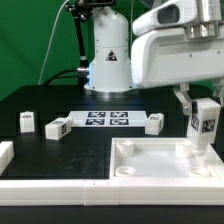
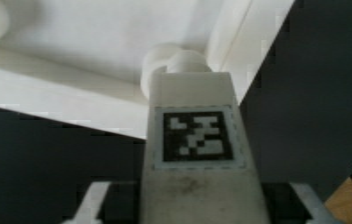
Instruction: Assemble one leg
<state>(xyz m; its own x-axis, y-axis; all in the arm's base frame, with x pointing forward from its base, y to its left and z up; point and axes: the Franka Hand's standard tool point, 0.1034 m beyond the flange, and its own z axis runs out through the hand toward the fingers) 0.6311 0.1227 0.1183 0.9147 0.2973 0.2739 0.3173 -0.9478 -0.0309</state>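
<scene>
one leg [image 1: 206,126] is clamped between the fingers of your gripper [image 1: 203,110], about upright, tag toward the exterior camera. it hangs over the white tray piece [image 1: 150,168], at the corner on the exterior view's right. in the wrist view its far end meets a round socket [image 2: 169,58]; you cannot tell whether it's seated. three more legs [image 1: 26,122] [image 1: 57,127] [image 1: 154,122] lie near the marker board [image 1: 105,120].
</scene>
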